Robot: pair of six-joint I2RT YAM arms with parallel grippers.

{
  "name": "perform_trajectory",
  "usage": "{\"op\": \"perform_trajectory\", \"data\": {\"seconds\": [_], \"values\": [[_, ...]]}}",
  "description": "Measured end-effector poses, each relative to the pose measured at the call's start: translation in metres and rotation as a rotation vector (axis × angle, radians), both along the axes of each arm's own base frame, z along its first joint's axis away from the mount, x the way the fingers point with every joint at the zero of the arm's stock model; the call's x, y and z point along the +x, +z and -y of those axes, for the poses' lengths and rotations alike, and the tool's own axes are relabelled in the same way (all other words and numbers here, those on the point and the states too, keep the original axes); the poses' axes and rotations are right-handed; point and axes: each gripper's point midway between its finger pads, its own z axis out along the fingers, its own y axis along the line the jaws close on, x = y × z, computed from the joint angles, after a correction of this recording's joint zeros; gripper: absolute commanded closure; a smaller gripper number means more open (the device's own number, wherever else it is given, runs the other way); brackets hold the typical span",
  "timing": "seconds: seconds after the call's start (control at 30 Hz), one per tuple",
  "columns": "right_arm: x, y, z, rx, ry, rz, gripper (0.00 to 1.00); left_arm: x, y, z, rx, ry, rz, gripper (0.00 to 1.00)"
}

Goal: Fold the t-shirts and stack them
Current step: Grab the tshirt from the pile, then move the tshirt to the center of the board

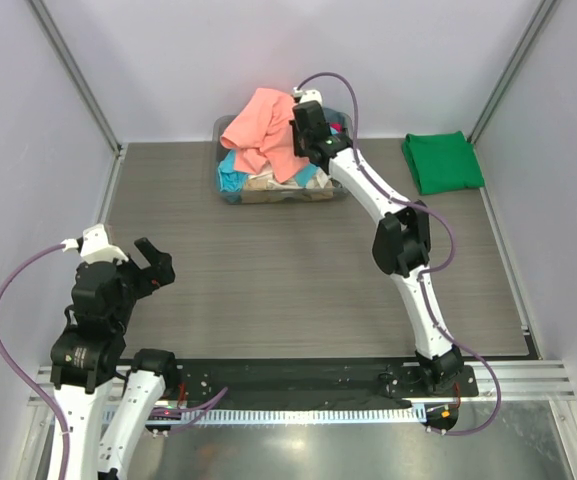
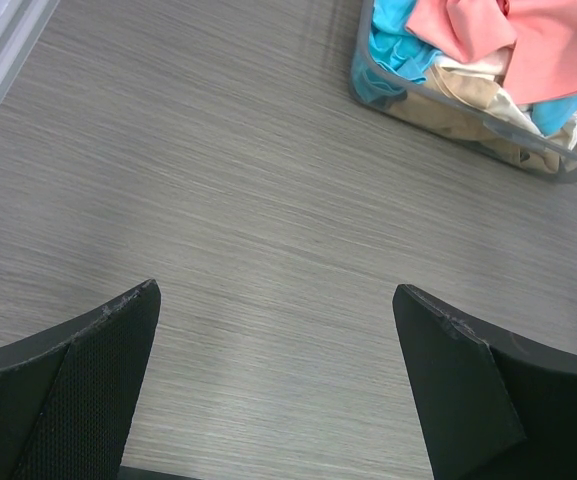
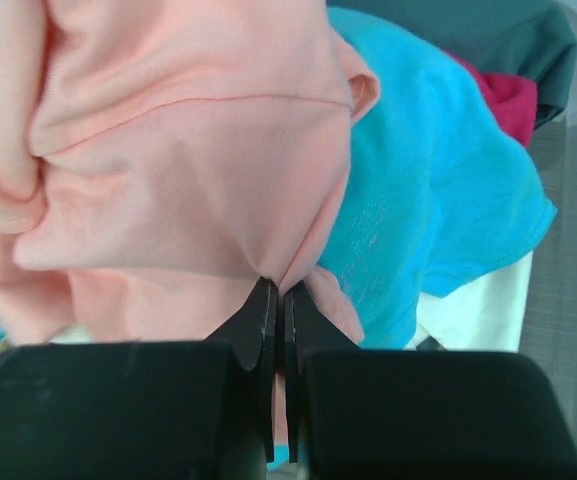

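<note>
A salmon-pink t-shirt (image 1: 263, 130) hangs bunched over the grey tub (image 1: 230, 192) at the back of the table. My right gripper (image 1: 299, 125) is shut on a fold of it, seen close in the right wrist view (image 3: 277, 285), with the pink cloth (image 3: 178, 150) pinched between the fingers. Turquoise (image 3: 418, 200), cream (image 3: 478, 310) and red (image 3: 508, 100) t-shirts lie in the tub below. A folded dark green t-shirt (image 1: 442, 161) lies flat at the back right. My left gripper (image 1: 154, 264) is open and empty above the table's left side (image 2: 276, 300).
The tub also shows in the left wrist view (image 2: 448, 120) at the upper right, with pink, turquoise and cream cloth in it. Grey walls with metal posts close in the table on three sides. A metal rail (image 1: 298, 385) runs along the near edge.
</note>
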Motion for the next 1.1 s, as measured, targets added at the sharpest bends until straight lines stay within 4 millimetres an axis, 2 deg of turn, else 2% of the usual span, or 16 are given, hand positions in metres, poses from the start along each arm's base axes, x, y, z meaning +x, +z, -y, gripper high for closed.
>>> {"op": "perform_trajectory", "data": {"seconds": [0.13,0.2,0.27,0.33,0.37,0.5,0.57,0.63,0.67,0.7,0.73,0.8,0.87,0.9,1.03,1.1], "values": [[-0.014,0.045,-0.003,0.027,0.027,0.049,0.99,0.0,0.0,0.0,0.0,0.001,0.0,0.0],[-0.025,0.081,-0.007,0.046,0.049,0.098,0.99,0.0,0.0,0.0,0.0,0.001,0.0,0.0],[-0.046,0.131,-0.013,0.075,0.082,0.169,0.99,0.0,0.0,0.0,0.0,0.001,0.0,0.0],[-0.072,0.183,-0.018,0.106,0.119,0.245,0.99,0.0,0.0,0.0,0.0,0.002,0.0,0.0],[-0.093,0.216,-0.02,0.124,0.148,0.296,0.99,0.0,0.0,0.0,0.0,0.002,0.0,0.0],[-0.176,0.317,-0.004,0.193,0.211,0.457,0.99,0.0,0.0,0.0,0.0,0.002,0.0,0.0],[-0.217,0.355,0.021,0.233,0.216,0.529,0.99,0.0,0.0,0.0,0.0,0.003,0.0,0.0],[-0.247,0.373,0.06,0.248,0.171,0.574,0.95,0.0,0.0,-0.001,0.001,0.005,0.0,0.0],[-0.26,0.373,0.083,0.246,0.126,0.586,0.8,0.0,0.0,-0.001,0.002,0.006,0.0,0.0],[-0.266,0.366,0.097,0.239,0.09,0.581,0.21,0.0,0.0,-0.001,0.002,0.006,0.0,0.0],[-0.275,0.355,0.12,0.233,0.024,0.573,0.03,0.0,0.0,-0.001,0.002,0.006,0.0,0.0],[-0.283,0.329,0.15,0.218,-0.092,0.542,0.0,0.0,0.0,-0.001,0.002,0.006,0.0,0.0],[-0.282,0.284,0.18,0.159,-0.214,0.454,0.0,0.001,-0.001,-0.001,0.002,0.005,-0.005,0.0],[-0.277,0.259,0.193,0.132,-0.271,0.402,0.0,0.002,-0.002,-0.001,0.003,0.005,-0.012,0.0],[-0.255,0.148,0.269,0.017,-0.52,0.127,0.0,0.016,-0.016,0.004,0.008,-0.009,-0.105,0.0],[-0.261,0.102,0.293,-0.016,-0.589,-0.006,0.0,0.027,-0.025,0.007,0.013,-0.015,-0.175,0.0]]}}
